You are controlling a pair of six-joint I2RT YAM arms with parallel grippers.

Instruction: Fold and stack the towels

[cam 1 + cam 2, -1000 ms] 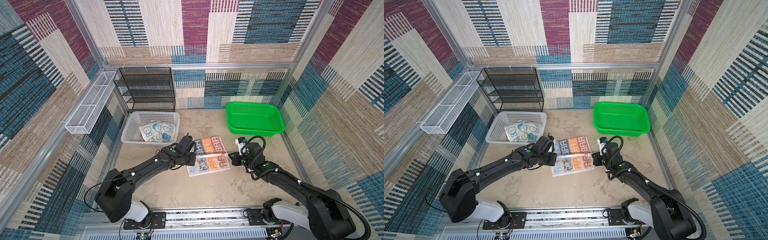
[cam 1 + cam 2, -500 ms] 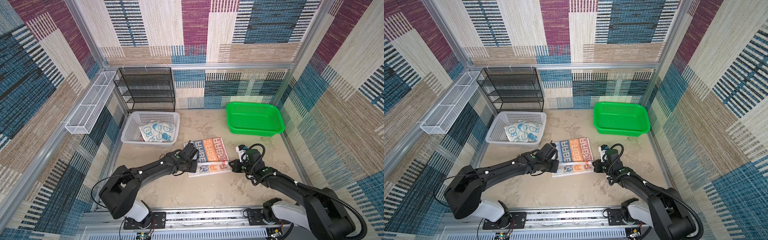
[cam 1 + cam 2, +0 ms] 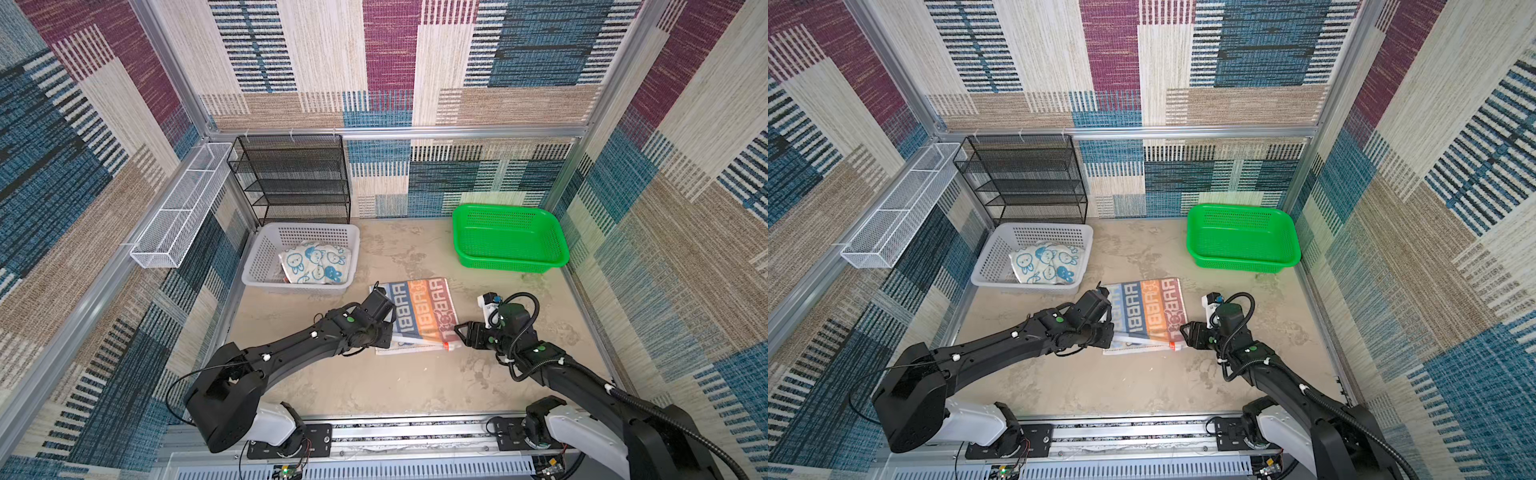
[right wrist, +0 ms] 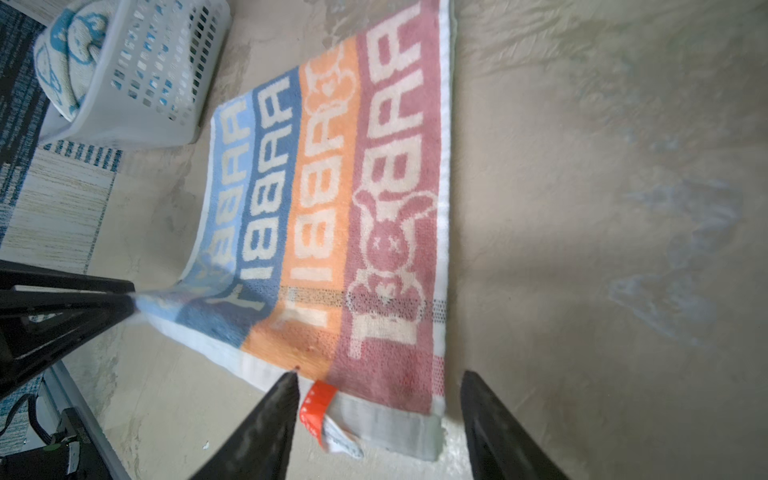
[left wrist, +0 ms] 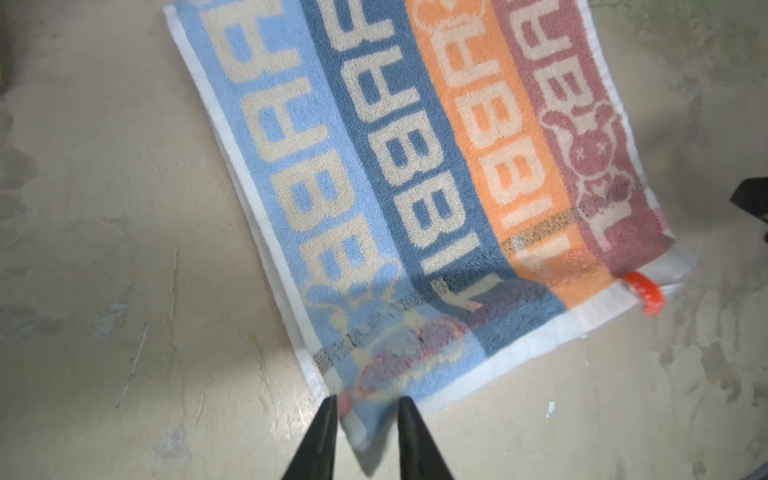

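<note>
Left jaws and right jaws had just parted, released; blue-orange-brown striped terry towel (image 3: 428, 307) with white letters lay folded, rectangular, on mottled beige tabletop (image 3: 374, 386).

On the table (image 3: 395, 386) the folded towel (image 3: 419, 316) lies in the middle, with the left gripper (image 3: 385, 336) at its near left corner and the right gripper (image 3: 458, 330) at its near right. Behind it, the left basket (image 3: 259, 266) holds the rabbit-print towel (image 3: 316, 264). The right basket (image 3: 511, 267) stands opposite, and the wire rack (image 3: 291, 178) stands behind the left basket.

Striped towel (image 3: 419, 309): light blue, blue, orange, maroon, cream letters; rabbit towel (image 3: 316, 264) white, blue faces.
</note>
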